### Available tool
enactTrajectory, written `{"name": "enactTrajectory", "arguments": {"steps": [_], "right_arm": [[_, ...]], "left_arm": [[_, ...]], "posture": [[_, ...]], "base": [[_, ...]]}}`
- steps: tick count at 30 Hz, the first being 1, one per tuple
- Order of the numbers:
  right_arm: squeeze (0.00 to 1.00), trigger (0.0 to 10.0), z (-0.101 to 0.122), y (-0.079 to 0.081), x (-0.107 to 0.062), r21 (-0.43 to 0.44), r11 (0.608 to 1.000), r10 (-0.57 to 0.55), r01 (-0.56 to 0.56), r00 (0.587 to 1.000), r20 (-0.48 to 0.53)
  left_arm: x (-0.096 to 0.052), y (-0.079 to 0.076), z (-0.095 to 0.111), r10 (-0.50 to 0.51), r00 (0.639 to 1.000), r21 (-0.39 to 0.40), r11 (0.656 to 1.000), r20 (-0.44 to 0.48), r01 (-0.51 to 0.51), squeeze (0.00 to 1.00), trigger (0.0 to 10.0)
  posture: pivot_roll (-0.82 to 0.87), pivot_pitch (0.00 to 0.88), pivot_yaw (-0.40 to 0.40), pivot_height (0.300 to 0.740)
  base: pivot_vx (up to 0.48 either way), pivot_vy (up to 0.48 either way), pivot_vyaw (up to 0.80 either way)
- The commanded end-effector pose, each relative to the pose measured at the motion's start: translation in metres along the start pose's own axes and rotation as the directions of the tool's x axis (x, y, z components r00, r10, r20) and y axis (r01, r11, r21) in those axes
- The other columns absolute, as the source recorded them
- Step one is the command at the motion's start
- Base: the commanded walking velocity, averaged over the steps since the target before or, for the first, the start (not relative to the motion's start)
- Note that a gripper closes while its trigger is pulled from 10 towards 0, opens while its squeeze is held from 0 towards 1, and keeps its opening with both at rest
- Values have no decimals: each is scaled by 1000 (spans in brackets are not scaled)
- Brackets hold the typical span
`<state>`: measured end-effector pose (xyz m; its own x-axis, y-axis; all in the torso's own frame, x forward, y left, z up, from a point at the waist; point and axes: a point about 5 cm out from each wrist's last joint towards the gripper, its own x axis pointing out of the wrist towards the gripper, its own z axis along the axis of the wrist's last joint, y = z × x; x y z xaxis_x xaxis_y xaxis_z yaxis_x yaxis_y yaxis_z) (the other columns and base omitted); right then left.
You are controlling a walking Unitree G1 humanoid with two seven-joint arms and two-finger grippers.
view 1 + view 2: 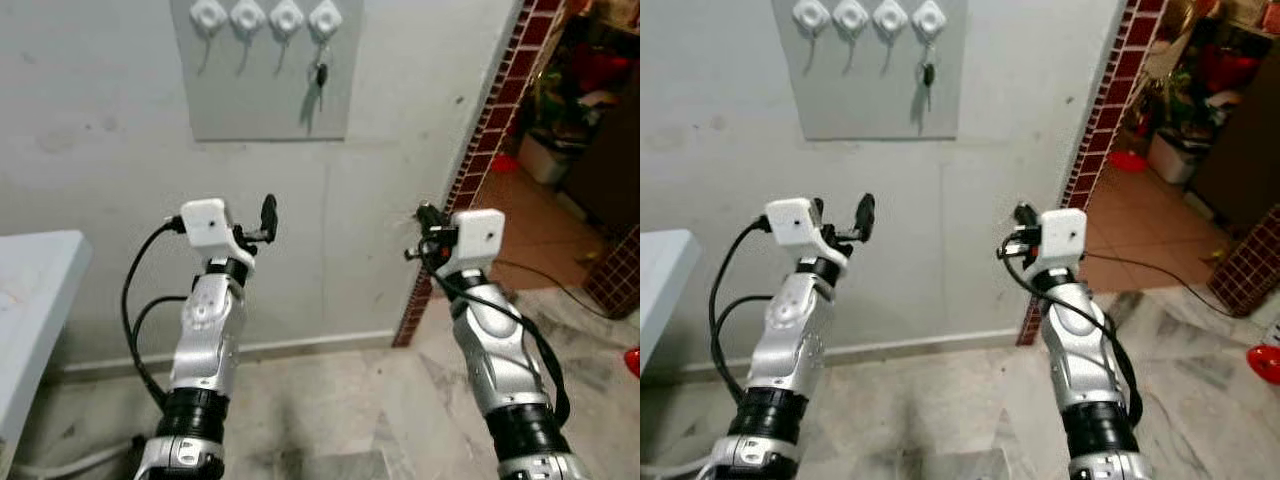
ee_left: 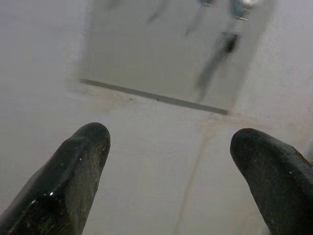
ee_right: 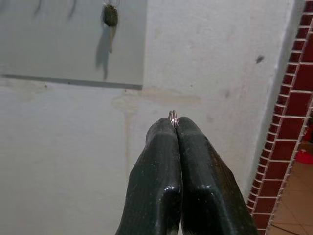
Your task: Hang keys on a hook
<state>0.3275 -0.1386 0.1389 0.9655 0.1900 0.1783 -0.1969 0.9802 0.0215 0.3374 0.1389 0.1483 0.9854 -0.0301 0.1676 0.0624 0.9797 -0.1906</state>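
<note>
Right wrist view shows a small metal key ring (image 3: 172, 116) pinched between the tips of the right gripper (image 3: 175, 128), whose two black fingers are pressed tight together. The rest of what hangs from the ring is hidden behind the fingers. The gripper is held up in front of a pale wall (image 1: 90, 150), below a grey board (image 1: 266, 95) fixed to it. Four white hooks (image 1: 267, 17) sit in a row along the board's top edge. A dark key (image 1: 320, 78) hangs from the hook nearest the board's right edge. The left gripper (image 2: 168, 147) is also raised toward the wall, fingers spread wide, holding nothing. A red brick pillar (image 1: 490, 130) stands to the right, and a white table (image 1: 30, 300) edge shows at the left. The floor (image 1: 330, 400) is pale marble.
</note>
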Motion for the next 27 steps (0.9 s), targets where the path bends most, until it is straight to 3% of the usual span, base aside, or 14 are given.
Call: {"name": "enactTrajectory", "arguments": {"steps": [1, 14, 23, 27], "right_arm": [[0, 10000, 5, 6, 3, -13, 1000, 16, -16, 1000, 23], [0, 10000, 3, 6, 0, -23, 1000, 13, -12, 1000, 18], [0, 10000, 1, 3, -6, -27, 1000, 3, -3, 1000, 9], [0, 10000, 0, 3, -7, -29, 1000, 4, -4, 1000, 6]], "left_arm": [[2, 3, 2, 20, 1000, 17, 1000, -4, -20, 0, 10000], [1, 7, -5, 67, 996, 23, 998, -62, -65, 0, 10000], [0, 3, -6, 38, 997, 15, 999, -68, -37, 0, 10000], [0, 3, -6, 39, 997, 14, 999, -68, -38, 0, 10000]], "posture": [[15, 0, -42, 740], [5, 0, -34, 740], [1, 0, -29, 740], [1, 0, -29, 740]], "base": [[0, 0, 0], [0, 0, 0], [0, 0, 0], [329, 0, 0]]}}
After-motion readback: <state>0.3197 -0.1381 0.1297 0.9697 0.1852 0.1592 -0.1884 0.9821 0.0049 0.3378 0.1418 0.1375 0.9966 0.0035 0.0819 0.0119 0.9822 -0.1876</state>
